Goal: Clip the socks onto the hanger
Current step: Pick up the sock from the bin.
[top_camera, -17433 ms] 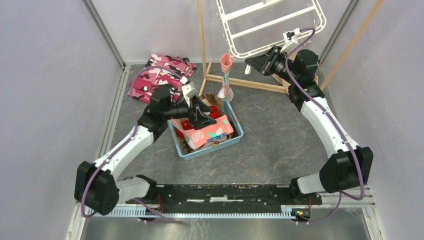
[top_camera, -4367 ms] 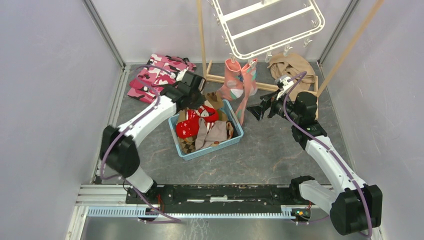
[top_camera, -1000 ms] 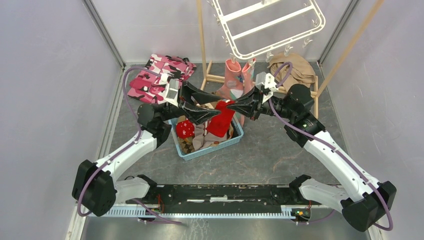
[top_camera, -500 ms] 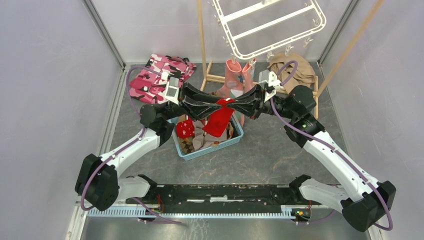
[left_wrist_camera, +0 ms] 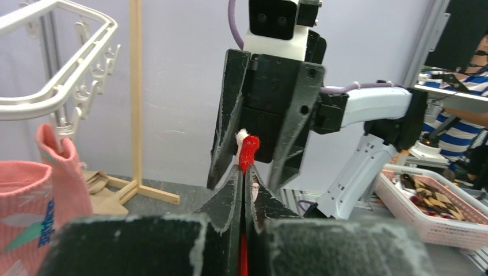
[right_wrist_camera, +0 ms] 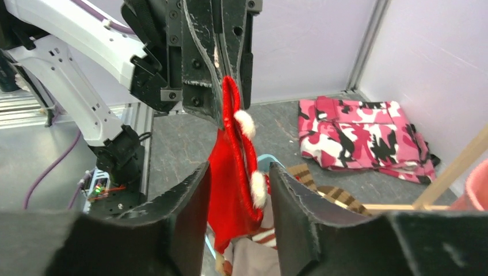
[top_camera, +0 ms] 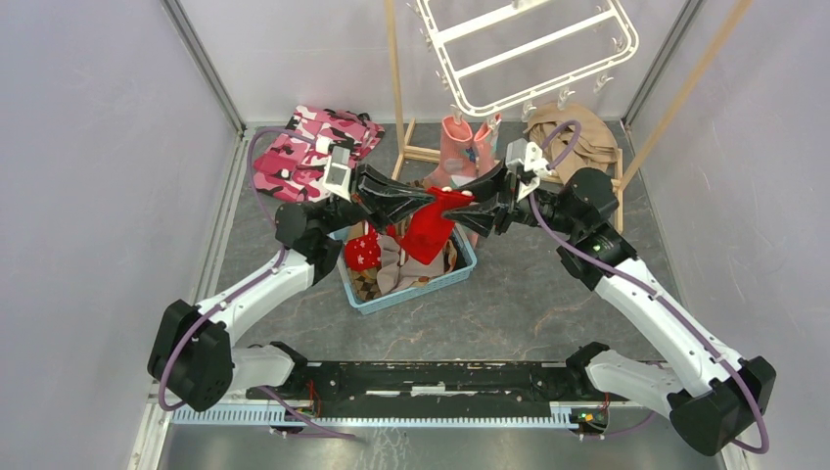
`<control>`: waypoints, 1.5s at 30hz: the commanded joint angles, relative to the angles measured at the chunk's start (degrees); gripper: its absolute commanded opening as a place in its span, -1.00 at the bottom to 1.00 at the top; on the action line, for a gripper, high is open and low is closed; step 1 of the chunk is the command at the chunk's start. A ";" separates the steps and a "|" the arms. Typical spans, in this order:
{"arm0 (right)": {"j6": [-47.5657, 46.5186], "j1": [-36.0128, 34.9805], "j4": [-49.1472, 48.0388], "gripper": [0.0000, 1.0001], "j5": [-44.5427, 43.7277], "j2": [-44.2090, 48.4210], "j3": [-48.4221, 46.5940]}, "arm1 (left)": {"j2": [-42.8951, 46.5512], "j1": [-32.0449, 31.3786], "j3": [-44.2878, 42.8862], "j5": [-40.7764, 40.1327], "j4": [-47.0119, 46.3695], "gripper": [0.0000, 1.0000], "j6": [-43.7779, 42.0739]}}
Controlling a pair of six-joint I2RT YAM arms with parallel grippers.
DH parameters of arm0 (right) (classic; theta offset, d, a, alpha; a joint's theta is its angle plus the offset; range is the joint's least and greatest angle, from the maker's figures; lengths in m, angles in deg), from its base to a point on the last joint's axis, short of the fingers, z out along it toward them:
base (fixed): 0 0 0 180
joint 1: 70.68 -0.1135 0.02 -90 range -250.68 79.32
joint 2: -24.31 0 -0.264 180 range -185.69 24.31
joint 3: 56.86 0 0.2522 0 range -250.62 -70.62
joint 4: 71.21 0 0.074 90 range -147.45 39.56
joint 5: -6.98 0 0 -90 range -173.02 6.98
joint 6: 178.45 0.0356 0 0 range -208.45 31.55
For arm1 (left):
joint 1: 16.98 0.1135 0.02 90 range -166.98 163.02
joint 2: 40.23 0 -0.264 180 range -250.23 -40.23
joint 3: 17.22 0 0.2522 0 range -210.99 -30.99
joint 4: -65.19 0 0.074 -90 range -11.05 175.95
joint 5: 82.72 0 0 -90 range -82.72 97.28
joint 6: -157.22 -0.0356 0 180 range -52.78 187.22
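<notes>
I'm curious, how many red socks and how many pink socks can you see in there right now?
Red: 2, the held red sock and the loose red sock in the basket.
Pink: 2, the pink socks hanging from the hanger.
Total: 4

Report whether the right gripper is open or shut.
Open: the right gripper has its fingers apart, the red sock hanging between them.

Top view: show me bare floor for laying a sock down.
Free: grey floor between basket and base rail, and between basket and right arm. Crowded: over the basket, where the red sock hangs, and the back around the wooden stand.
</notes>
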 commanded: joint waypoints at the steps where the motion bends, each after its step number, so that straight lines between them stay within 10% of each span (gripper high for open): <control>1: -4.20 4.28 3.11 0.10 -2.39 3.88 0.17 | 2.36 -0.18 0.23 -3.98 4.04 -0.96 -5.25; 5: -3.52 14.88 2.13 0.40 0.99 6.98 2.30 | 4.71 -0.18 2.45 -6.03 8.40 -0.96 -9.76; 31: -14.60 33.97 -7.26 0.59 9.46 -5.79 -3.96 | 5.22 0.83 -2.36 0.37 27.47 -0.96 -27.43; 45: 8.86 36.45 -37.44 0.52 12.75 -17.75 -4.14 | 5.25 1.36 -4.78 1.09 33.60 -0.96 -33.08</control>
